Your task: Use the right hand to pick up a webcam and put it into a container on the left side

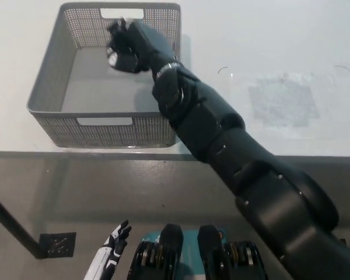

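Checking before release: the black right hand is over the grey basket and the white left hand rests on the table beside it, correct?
Not quite. In the head view the right hand is over the basket, but the left hand hangs below the table edge, not on it.

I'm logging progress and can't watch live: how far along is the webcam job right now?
Pickup and carry look done: the black right hand is over the grey basket on the left, curled around a small object with a pale spot, probably the webcam. Nothing lies on the basket floor, so the release is left. The white left hand rests low, away from the table.
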Available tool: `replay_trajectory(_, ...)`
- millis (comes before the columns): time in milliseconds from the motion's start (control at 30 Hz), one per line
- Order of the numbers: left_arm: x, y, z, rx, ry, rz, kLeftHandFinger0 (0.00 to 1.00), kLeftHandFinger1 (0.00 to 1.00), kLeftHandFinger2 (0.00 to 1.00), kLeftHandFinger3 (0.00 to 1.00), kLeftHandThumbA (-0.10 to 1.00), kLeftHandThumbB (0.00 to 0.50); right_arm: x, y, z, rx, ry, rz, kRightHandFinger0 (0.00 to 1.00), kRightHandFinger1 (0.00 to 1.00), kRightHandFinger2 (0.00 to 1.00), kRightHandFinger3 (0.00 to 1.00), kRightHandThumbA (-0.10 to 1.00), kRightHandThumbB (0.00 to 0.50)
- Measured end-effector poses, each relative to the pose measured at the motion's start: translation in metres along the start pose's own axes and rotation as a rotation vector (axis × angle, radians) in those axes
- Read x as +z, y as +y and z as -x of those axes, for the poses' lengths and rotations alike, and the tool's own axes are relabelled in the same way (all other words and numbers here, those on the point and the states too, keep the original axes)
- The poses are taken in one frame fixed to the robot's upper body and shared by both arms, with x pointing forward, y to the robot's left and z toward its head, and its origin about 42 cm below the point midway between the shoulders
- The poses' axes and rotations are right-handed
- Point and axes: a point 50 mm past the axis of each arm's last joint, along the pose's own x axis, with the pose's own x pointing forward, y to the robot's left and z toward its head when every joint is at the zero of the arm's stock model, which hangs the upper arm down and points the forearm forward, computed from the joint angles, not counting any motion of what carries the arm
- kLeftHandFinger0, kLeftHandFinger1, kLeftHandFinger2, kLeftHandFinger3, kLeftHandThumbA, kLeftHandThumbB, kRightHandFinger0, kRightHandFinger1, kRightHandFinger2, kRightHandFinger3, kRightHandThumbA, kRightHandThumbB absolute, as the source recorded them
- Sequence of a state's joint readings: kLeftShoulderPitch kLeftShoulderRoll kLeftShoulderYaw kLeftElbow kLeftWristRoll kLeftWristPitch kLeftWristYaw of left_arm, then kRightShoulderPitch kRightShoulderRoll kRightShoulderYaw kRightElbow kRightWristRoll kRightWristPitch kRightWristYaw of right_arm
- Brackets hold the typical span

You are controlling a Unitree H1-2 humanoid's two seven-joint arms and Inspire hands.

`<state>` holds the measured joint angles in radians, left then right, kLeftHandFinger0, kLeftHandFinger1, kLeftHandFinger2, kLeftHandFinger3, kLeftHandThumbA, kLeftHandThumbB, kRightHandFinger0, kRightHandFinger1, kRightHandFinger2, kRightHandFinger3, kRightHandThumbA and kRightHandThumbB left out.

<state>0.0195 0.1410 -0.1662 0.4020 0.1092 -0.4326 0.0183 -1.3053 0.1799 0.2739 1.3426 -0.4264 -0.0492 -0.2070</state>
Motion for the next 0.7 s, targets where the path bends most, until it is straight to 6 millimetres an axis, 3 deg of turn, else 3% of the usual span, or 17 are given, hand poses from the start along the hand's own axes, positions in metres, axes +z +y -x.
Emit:
replay_trajectory(100,0.0,0.0,-0.001,-0.006,-0.002,-0.009,1.0,1.0,1.0,1.0,1.0,0.495,-0.02,0.013,0.006,0.028,0.047,-0.005,0.01,0.41,0.8,0.81,-0.1,0.186)
replay_trajectory(133,0.001,0.0,-0.001,-0.009,-0.004,-0.014,1.0,1.0,1.0,1.0,1.0,0.499,-0.023,0.014,0.007,0.028,0.046,-0.006,0.06,0.46,0.87,0.92,-0.1,0.191)
replay_trajectory(167,0.001,0.0,-0.002,-0.013,-0.006,-0.02,1.0,1.0,1.0,1.0,1.0,0.5,-0.022,0.014,0.007,0.028,0.041,-0.007,0.14,0.52,0.88,0.95,-0.03,0.203)
replay_trajectory(200,0.002,0.0,-0.004,-0.017,-0.009,-0.026,1.0,1.0,1.0,1.0,1.0,0.5,-0.022,0.014,0.007,0.028,0.039,-0.007,0.26,0.58,0.86,0.98,0.15,0.245)
replay_trajectory(233,0.003,0.0,-0.006,-0.02,-0.014,-0.034,1.0,1.0,1.0,1.0,1.0,0.5,-0.023,0.015,0.007,0.029,0.038,-0.006,0.27,0.52,0.73,0.93,0.21,0.244)
replay_trajectory(267,0.004,0.001,-0.007,-0.022,-0.017,-0.04,1.0,1.0,1.0,1.0,1.0,0.499,-0.023,0.015,0.007,0.029,0.038,-0.006,0.83,1.0,1.0,1.0,0.4,0.292)
replay_trajectory(300,0.004,0.001,-0.008,-0.022,-0.02,-0.044,1.0,1.0,1.0,1.0,1.0,0.498,-0.023,0.015,0.007,0.032,0.037,-0.006,1.0,1.0,1.0,1.0,0.48,0.319)
replay_trajectory(400,0.006,0.003,-0.012,-0.024,-0.027,-0.054,1.0,1.0,1.0,1.0,1.0,0.496,-0.024,0.013,0.007,0.058,0.025,-0.007,1.0,1.0,1.0,1.0,0.8,0.394)
replay_trajectory(467,0.006,0.003,-0.013,-0.025,-0.028,-0.057,1.0,1.0,1.0,1.0,1.0,0.5,-0.024,0.012,0.007,0.078,0.02,-0.007,1.0,1.0,1.0,1.0,0.96,0.397)
replay_trajectory(700,0.006,0.001,-0.012,-0.036,-0.029,-0.072,1.0,1.0,1.0,1.0,1.0,0.5,-0.027,0.006,0.006,0.139,0.01,-0.004,1.0,1.0,1.0,1.0,1.0,0.402)
